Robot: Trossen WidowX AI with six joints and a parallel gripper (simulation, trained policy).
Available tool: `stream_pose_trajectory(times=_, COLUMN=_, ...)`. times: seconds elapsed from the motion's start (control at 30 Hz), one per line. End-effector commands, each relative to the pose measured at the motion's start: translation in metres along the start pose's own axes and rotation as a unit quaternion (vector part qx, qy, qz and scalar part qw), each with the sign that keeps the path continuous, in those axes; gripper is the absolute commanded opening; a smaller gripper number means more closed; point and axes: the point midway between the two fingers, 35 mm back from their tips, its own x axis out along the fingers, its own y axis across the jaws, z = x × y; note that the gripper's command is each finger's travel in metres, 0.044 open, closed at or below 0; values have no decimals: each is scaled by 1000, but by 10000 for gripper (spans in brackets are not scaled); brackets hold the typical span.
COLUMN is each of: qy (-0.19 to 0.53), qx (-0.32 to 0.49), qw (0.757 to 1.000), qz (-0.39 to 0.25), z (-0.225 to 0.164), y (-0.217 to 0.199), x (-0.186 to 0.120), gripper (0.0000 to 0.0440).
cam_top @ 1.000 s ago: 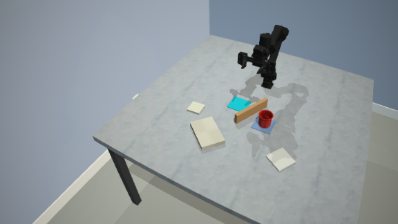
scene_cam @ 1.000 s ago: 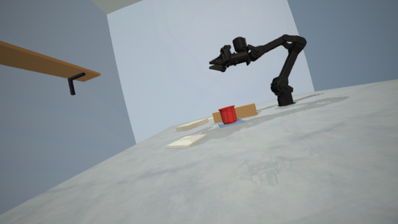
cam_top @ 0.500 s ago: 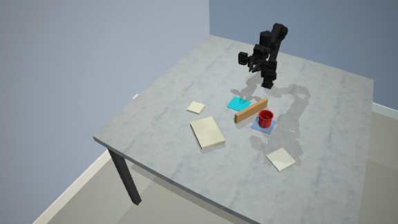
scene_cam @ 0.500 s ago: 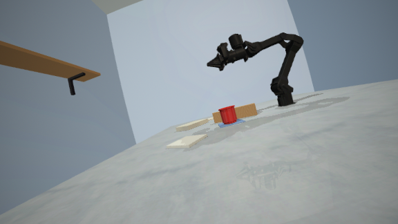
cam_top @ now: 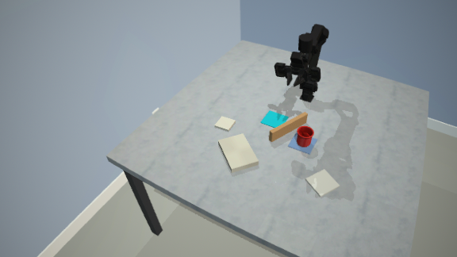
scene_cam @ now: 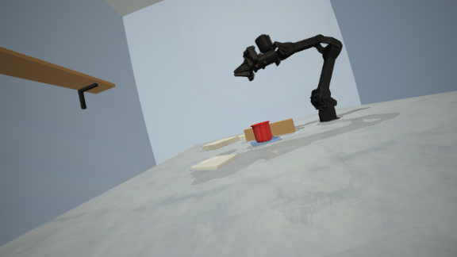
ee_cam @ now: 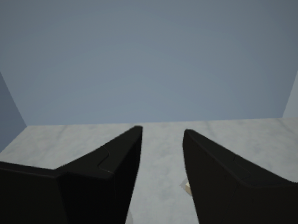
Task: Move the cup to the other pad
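From where I sit, the red cup [cam_top: 305, 136] [scene_cam: 262, 132] is upright on the blue pad [cam_top: 297, 146] [scene_cam: 255, 143], with the orange-brown block [cam_top: 288, 127] [scene_cam: 284, 127] standing on edge between that pad and the cyan one [cam_top: 274, 119]. I can see into the cup from the top, but I can't make out separate marbles in it.

My pincer [cam_top: 292, 84] [scene_cam: 235, 74] [ee_cam: 162, 135] is up in the air, well above the table [cam_top: 198, 107] [scene_cam: 222, 210] [ee_cam: 162, 145] and apart from the cup. Its fingers stand fairly narrow, a gap left between their tips, and I have nothing held in them. In the wrist view they point toward the far table edge and the wall [ee_cam: 150, 60].

On the table I also see a thick cream slab [cam_top: 238, 152] [scene_cam: 220, 143], a small cream tile [cam_top: 225, 123] near the cyan pad's side, and a pale square tile [cam_top: 322, 182] [scene_cam: 214, 162] lying flat on the blue pad's other side.
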Motion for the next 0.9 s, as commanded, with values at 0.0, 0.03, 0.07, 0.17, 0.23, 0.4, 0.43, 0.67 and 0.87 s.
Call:
stream_pose_trajectory(times=0.0, qy=15, qx=16, qw=1000, qz=5, z=2, y=5, x=4, gripper=110)
stream_pose_trajectory(times=0.03, qy=20, qx=21, qw=1000, qz=6, z=2, y=6, x=5, gripper=109)
stream_pose_trajectory(times=0.07, qy=26, qx=25, qw=999, qz=6, z=2, y=7, x=6, gripper=108)
stream_pose_trajectory(times=0.17, qy=42, qx=39, qw=998, qz=8, z=1, y=10, x=9, gripper=105)
stream_pose_trajectory(times=0.23, qy=53, qx=49, qw=997, qz=8, z=1, y=12, x=11, gripper=104)
stream_pose_trajectory(times=0.4, qy=82, qx=74, qw=994, qz=8, z=-1, y=18, x=16, gripper=105)
stream_pose_trajectory(times=0.43, qy=88, qx=79, qw=993, qz=8, z=-1, y=19, x=17, gripper=106)
stream_pose_trajectory(times=0.67, qy=130, qx=115, qw=985, qz=4, z=-5, y=27, x=23, gripper=112)
stream_pose_trajectory(times=0.87, qy=166, qx=148, qw=975, qz=-3, z=-9, y=35, x=27, gripper=116)
